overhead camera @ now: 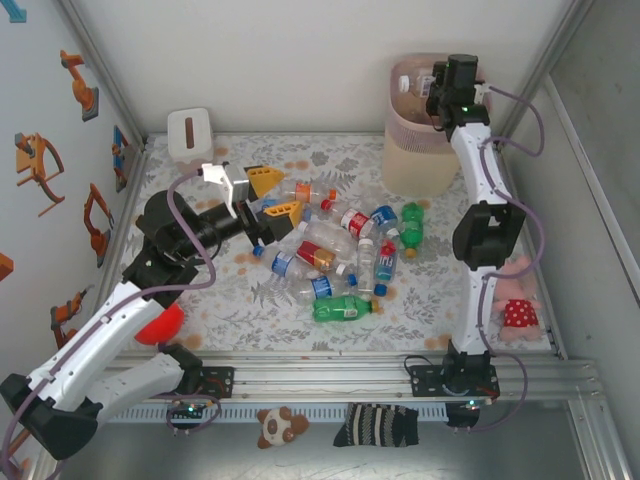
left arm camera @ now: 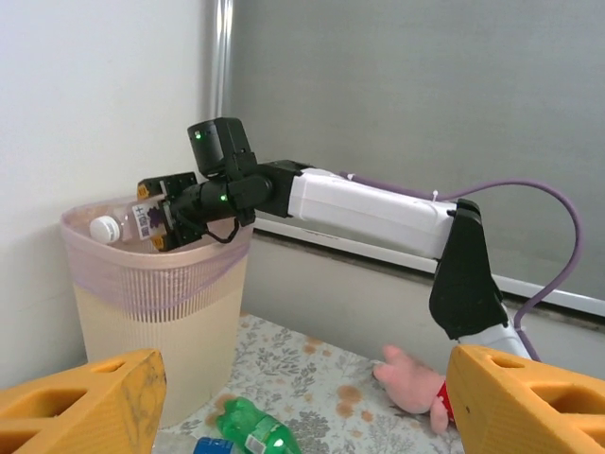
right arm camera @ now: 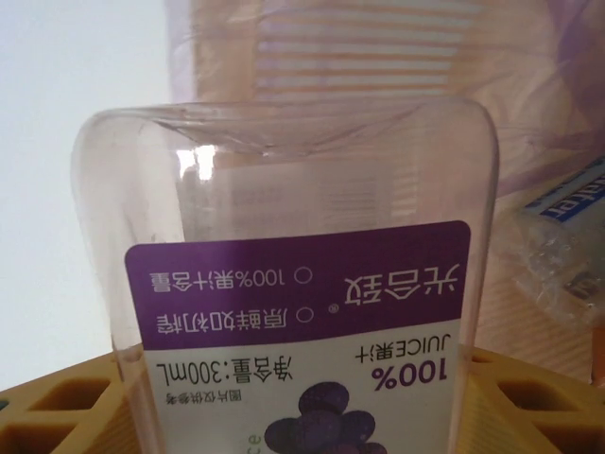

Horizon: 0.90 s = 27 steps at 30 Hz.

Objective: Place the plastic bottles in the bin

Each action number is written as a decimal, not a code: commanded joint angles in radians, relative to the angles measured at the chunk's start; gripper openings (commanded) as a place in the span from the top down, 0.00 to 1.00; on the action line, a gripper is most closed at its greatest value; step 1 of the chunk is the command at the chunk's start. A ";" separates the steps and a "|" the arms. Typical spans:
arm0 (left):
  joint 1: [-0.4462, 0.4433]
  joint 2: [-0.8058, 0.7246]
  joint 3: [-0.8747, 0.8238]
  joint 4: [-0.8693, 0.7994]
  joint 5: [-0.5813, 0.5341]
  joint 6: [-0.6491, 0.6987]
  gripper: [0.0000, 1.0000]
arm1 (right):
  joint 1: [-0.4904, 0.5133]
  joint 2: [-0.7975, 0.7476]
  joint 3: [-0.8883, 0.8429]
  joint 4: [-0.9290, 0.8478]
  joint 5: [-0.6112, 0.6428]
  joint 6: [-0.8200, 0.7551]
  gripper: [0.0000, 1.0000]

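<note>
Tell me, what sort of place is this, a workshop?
Likely a robot test booth in a lab: left arm and right arm bolted to a metal rail, plain panels walling in the table, and staged props, bottles heaped near a bin.

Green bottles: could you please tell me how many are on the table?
2. One green bottle lies at the near edge of the pile, the other green bottle at its right side, in front of the bin. Others may be hidden under the pile.
</note>
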 commanded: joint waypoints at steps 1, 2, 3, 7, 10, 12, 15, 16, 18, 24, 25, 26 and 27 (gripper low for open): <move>0.011 0.011 -0.002 0.038 -0.005 -0.012 0.23 | 0.003 0.037 0.088 -0.100 0.082 0.080 0.63; 0.015 0.016 -0.004 0.037 -0.005 -0.014 0.23 | 0.003 0.052 0.100 -0.105 0.085 0.081 0.63; 0.017 0.019 -0.003 0.039 -0.005 -0.015 0.23 | 0.003 0.066 0.112 -0.107 0.086 0.082 0.62; 0.027 0.034 -0.003 0.050 -0.002 -0.026 0.23 | 0.003 0.106 0.121 -0.096 0.082 0.092 0.59; 0.035 0.039 -0.003 0.055 0.001 -0.032 0.23 | 0.003 0.123 0.129 -0.107 0.082 0.091 0.53; 0.040 0.041 -0.005 0.057 0.001 -0.037 0.23 | 0.003 0.128 0.130 -0.113 0.084 0.088 0.49; 0.045 0.040 -0.005 0.058 0.000 -0.042 0.23 | 0.003 0.126 0.130 -0.122 0.088 0.085 0.42; 0.048 0.040 -0.006 0.057 0.000 -0.043 0.23 | 0.004 0.124 0.130 -0.124 0.090 0.083 0.40; 0.049 0.038 -0.007 0.058 -0.001 -0.047 0.24 | 0.003 0.116 0.131 -0.127 0.090 0.077 0.35; 0.054 0.029 -0.009 0.050 -0.007 -0.054 0.24 | 0.003 0.073 0.127 -0.145 0.104 0.056 0.24; 0.054 0.028 -0.010 0.047 -0.008 -0.054 0.24 | 0.003 0.065 0.125 -0.148 0.105 0.055 0.24; 0.055 0.026 -0.011 0.044 -0.011 -0.054 0.24 | 0.003 0.055 0.120 -0.148 0.105 0.054 0.24; 0.054 0.024 -0.012 0.039 -0.015 -0.054 0.24 | 0.003 0.044 0.116 -0.148 0.107 0.052 0.22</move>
